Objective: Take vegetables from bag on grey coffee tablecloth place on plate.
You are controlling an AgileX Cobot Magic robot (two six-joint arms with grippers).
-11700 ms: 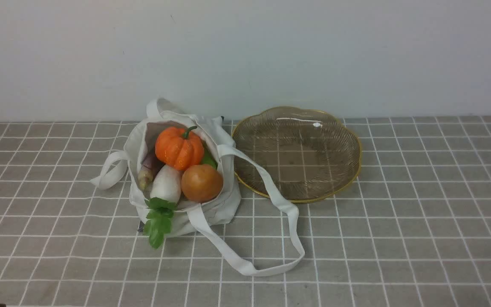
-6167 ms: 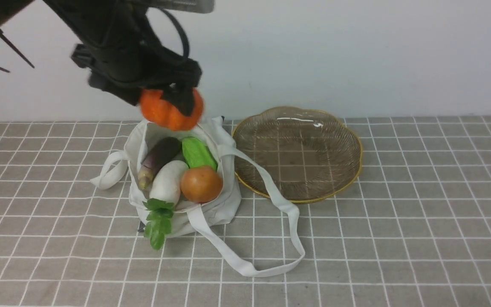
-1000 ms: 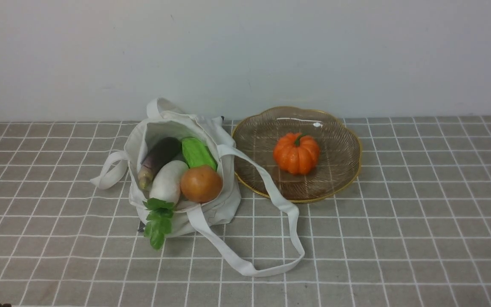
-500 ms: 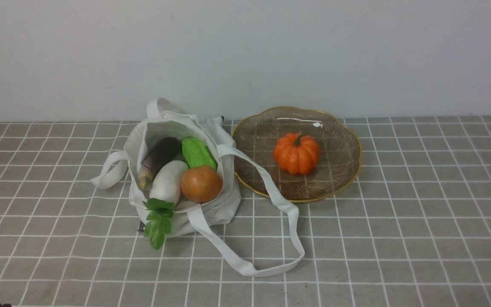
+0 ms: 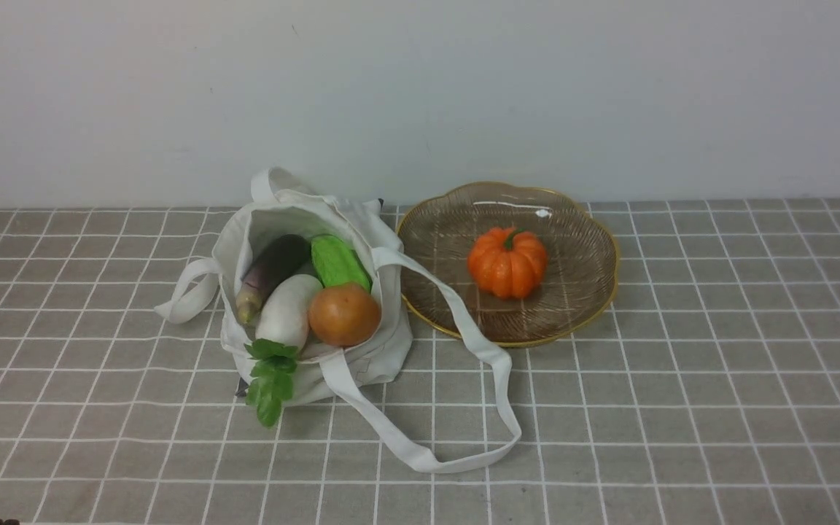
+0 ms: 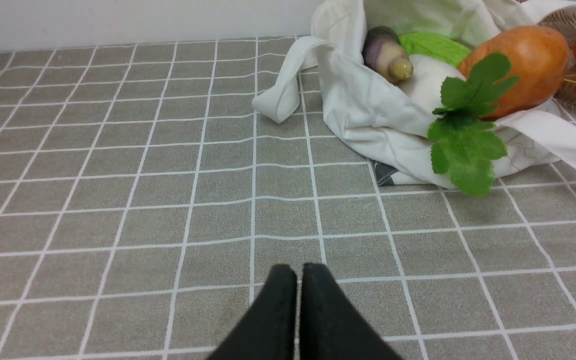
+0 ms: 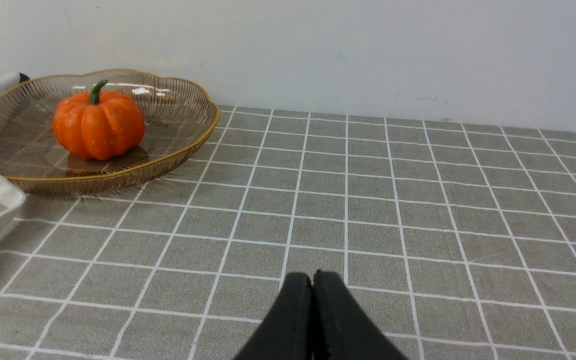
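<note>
The off-white bag [image 5: 383,350] lies open on the grid tablecloth [image 5: 682,408]. It holds the purple eggplant [image 5: 272,267], the green gourd [image 5: 337,261], the white leafy radish [image 5: 286,312] and the orange-red tomato [image 5: 344,313]. The orange pumpkin [image 5: 507,262] sits on the glass plate [image 5: 588,240], right of the bag. My left gripper [image 6: 299,272] is shut and empty, low over the cloth, well short of the bag [image 6: 363,110]. My right gripper [image 7: 312,279] is shut and empty, apart from the plate [image 7: 178,125] and pumpkin [image 7: 98,125]. Neither gripper shows in the front view.
A long bag strap [image 5: 464,328] loops over the cloth in front of the plate; another strap [image 5: 183,292] loops at the bag's left. A white wall [image 5: 420,95] stands right behind the bag and plate.
Over the last second nothing has moved. Earlier, my left gripper lifted the pumpkin out of the bag; it now sits on the plate and the arm is out of the front view.
</note>
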